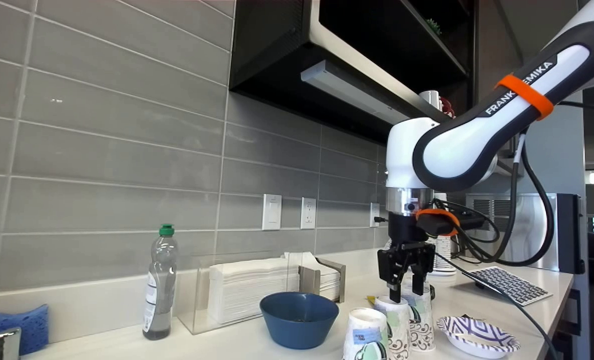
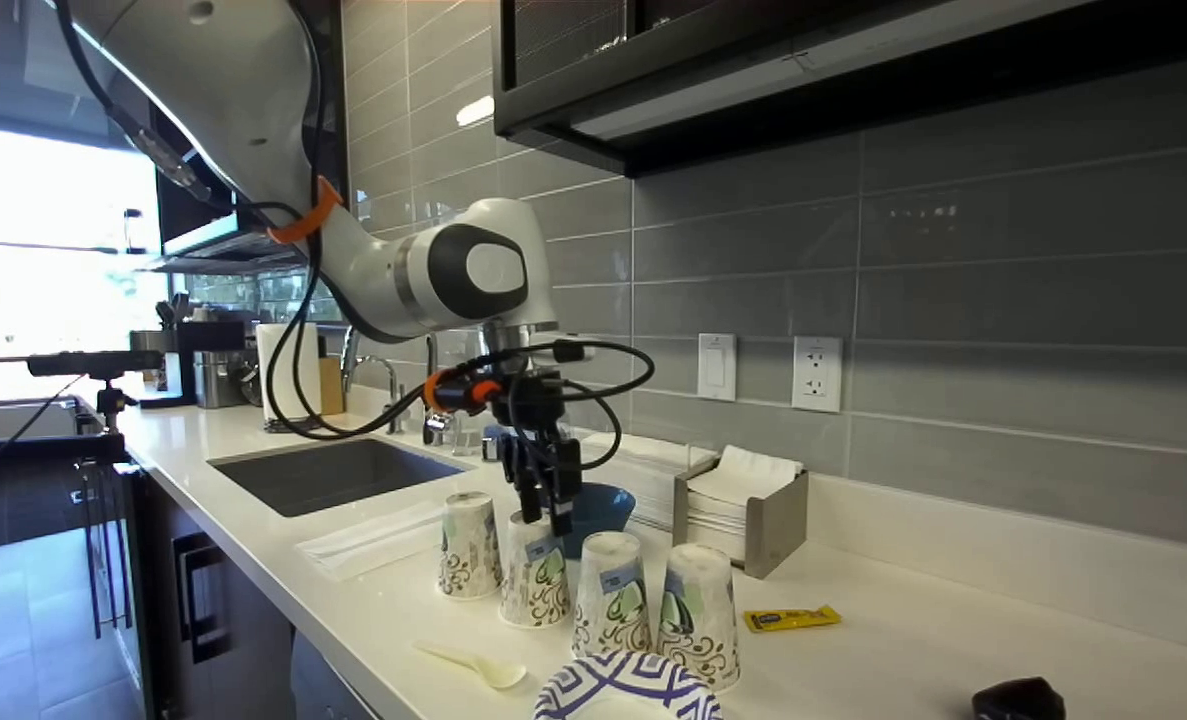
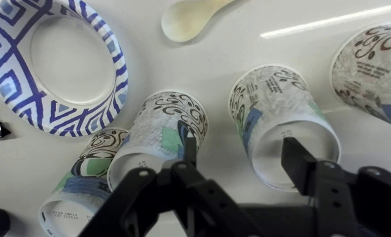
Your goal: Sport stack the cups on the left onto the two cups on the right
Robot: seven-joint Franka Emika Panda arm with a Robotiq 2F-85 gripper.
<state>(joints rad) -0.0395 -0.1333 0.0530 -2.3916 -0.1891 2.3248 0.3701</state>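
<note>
Over the counter (image 2: 853, 675), your gripper (image 3: 239, 151) hung spread wide near the middle two of four upturned cups (image 2: 535, 582), with a patterned paper bowl (image 3: 73, 62) nearby.

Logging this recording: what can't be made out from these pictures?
Inside the upturned cups: hidden by their own walls in every view.
Whether the pincer touches any: it overlaps some in the wrist view, hiding any gap.
Print on the yellow packet: too small to read in an exterior view.
What the black object is: cut off by the bottom edge in an exterior view.
</note>
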